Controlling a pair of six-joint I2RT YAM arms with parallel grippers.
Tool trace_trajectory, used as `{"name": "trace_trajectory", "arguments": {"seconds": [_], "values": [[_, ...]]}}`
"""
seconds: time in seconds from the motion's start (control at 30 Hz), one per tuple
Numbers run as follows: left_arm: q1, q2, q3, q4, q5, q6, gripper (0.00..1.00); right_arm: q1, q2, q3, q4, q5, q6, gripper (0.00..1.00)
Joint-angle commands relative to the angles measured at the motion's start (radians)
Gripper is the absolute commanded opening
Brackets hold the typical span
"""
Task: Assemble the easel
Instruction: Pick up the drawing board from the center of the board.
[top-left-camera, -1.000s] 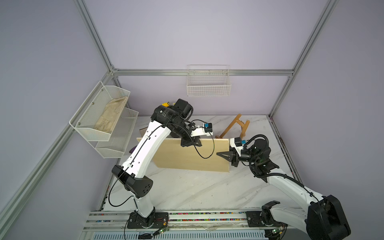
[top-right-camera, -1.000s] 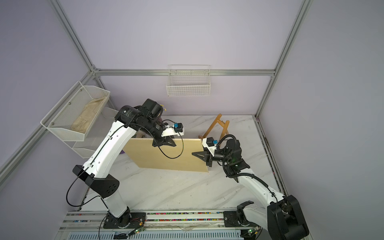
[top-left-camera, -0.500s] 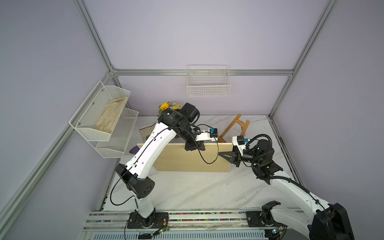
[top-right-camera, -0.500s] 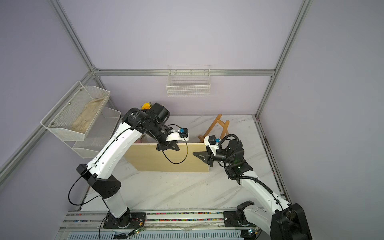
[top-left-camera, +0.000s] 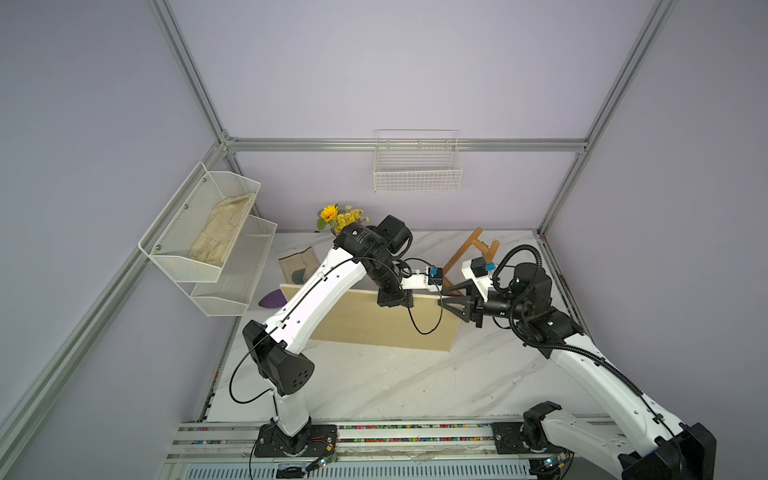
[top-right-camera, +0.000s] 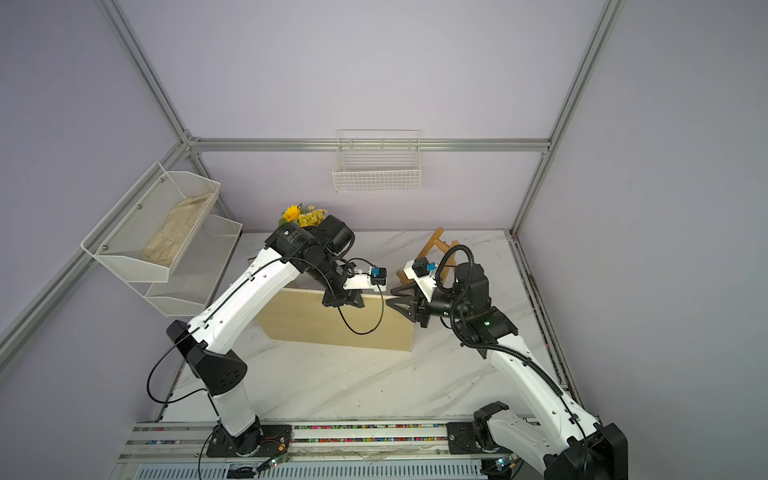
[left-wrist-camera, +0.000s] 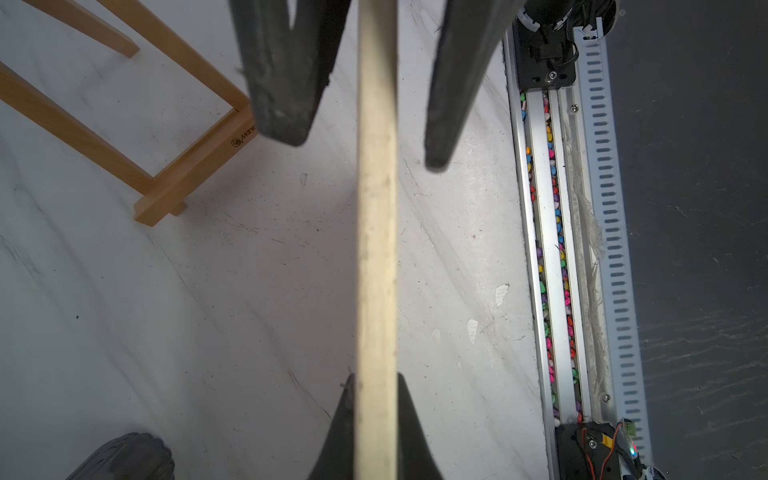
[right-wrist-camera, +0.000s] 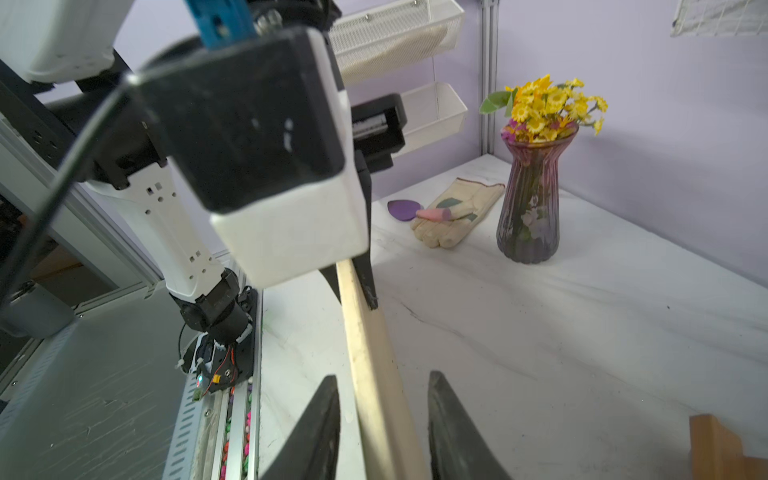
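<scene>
One grip remains: the right gripper (top-left-camera: 444, 302) has parted its jaws around the end of the board (top-left-camera: 374, 326), while the left gripper (left-wrist-camera: 376, 384) keeps its jaws clamped on the top edge. The left arm alone must probably carry it to the easel (top-left-camera: 466, 254), which stands on the table (top-left-camera: 415, 386) behind.

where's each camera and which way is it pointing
Top views: high over the rail, looking down on the table; left arm and right arm show.
Left wrist: above the board, looking down on its edge; left gripper pinches it.
Right wrist: looks along the board toward the vase; right gripper open astride it.
Wrist views share the board and both grippers.
</scene>
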Motion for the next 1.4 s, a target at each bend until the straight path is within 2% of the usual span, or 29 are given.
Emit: {"name": "trace_trajectory", "arguments": {"seconds": [0.0, 0.17, 0.37, 0.57, 0.67, 0.73, 0.9, 1.0, 1.07, 1.17, 1.3, 1.37], "values": [[0.012, -0.067, -0.045, 0.13, -0.012, -0.057, 0.0, 0.075, 0.023, 0.1, -0.25, 0.032, -0.107, 0.38], [0.01, -0.095, -0.094, 0.17, 0.003, -0.059, 0.0, 0.134, 0.078, 0.182, -0.42, 0.129, -0.16, 0.38], [0.01, -0.111, -0.118, 0.189, 0.011, -0.057, 0.0, 0.154, 0.091, 0.227, -0.492, 0.182, -0.181, 0.33], [0.01, -0.124, -0.144, 0.214, 0.03, -0.066, 0.0, 0.164, 0.09, 0.257, -0.533, 0.208, -0.214, 0.21], [0.01, -0.137, -0.159, 0.241, 0.037, -0.076, 0.0, 0.167, 0.097, 0.258, -0.538, 0.205, -0.221, 0.08], [0.01, -0.141, -0.16, 0.242, 0.05, -0.076, 0.01, 0.169, 0.103, 0.262, -0.545, 0.204, -0.228, 0.05], [0.01, -0.161, -0.186, 0.26, 0.048, -0.098, 0.14, 0.172, 0.082, 0.246, -0.523, 0.206, -0.229, 0.0], [0.01, -0.178, -0.2, 0.277, 0.057, -0.113, 0.26, 0.174, 0.068, 0.24, -0.52, 0.222, -0.238, 0.0], [0.01, -0.193, -0.205, 0.293, 0.065, -0.129, 0.39, 0.175, 0.061, 0.24, -0.516, 0.227, -0.242, 0.0], [0.01, -0.222, -0.214, 0.309, 0.056, -0.159, 0.49, 0.177, 0.052, 0.237, -0.515, 0.233, -0.246, 0.0], [0.011, -0.308, -0.289, 0.395, 0.029, -0.219, 0.51, 0.182, 0.048, 0.241, -0.515, 0.234, -0.251, 0.0], [0.01, -0.374, -0.358, 0.475, -0.004, -0.267, 0.61, 0.187, 0.046, 0.24, -0.515, 0.237, -0.253, 0.0]]}}
